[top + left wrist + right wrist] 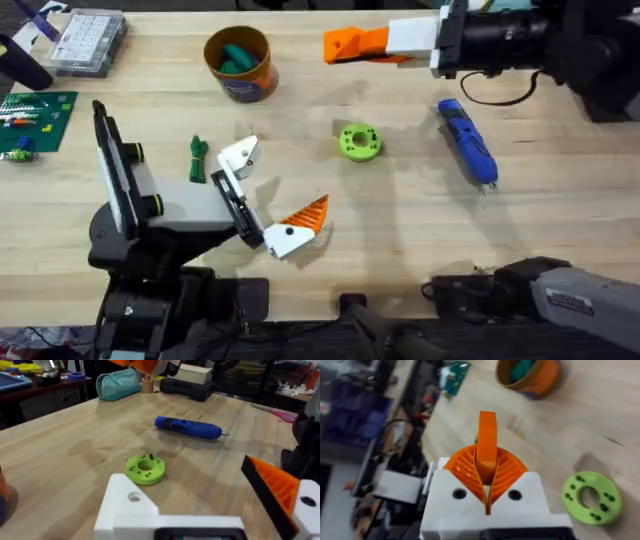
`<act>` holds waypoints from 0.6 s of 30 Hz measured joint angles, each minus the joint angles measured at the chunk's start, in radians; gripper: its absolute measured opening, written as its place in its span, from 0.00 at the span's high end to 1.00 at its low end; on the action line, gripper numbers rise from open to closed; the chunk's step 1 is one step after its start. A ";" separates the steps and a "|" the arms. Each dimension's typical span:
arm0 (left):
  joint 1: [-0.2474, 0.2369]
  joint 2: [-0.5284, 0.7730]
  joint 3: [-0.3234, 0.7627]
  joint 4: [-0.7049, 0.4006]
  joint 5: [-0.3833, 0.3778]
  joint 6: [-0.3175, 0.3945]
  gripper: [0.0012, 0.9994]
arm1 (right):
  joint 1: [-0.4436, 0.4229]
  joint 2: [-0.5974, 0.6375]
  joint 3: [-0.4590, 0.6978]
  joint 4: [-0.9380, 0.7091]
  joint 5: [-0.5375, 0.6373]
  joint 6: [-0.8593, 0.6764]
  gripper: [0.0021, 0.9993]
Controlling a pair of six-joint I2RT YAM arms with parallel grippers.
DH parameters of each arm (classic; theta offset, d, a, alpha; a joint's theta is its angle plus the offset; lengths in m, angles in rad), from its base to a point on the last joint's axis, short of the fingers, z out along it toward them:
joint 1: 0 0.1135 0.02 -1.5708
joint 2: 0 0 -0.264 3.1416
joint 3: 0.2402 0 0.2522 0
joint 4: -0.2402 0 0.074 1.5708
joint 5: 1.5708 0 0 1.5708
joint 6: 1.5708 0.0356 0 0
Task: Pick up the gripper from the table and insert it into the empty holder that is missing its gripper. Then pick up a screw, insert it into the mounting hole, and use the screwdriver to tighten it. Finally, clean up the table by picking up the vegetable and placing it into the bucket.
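Presently clamped: your right gripper (487,462) has its orange pads (462,467) shut together on an orange finger, pinched edge-on between them.
Why so held: I judge this keeps its mounting end free (that end is hidden from you).
Axis: it runs level along the far edge of the table (420,230), orange tip towards the bucket (240,62).
Left gripper (268,190): jaws stand apart, offering you the empty holder (238,155); the other jaw carries its orange finger (302,215).
Holder aspect: its dark hole faces up.
Awaiting you: screwdriver (467,140), lying flat; vegetable (197,158), beside the holder.
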 joint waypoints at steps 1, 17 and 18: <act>0.000 0.000 0.000 0.000 0.000 0.000 0.01 | -0.008 0.010 -0.001 0.021 -0.046 0.005 0.99; 0.000 0.000 0.000 0.000 0.002 0.000 0.01 | -0.047 0.283 -0.108 1.050 -0.465 0.666 0.99; 0.000 0.000 0.000 0.000 0.002 0.000 0.01 | -0.047 0.296 -0.113 1.049 -0.477 0.696 0.99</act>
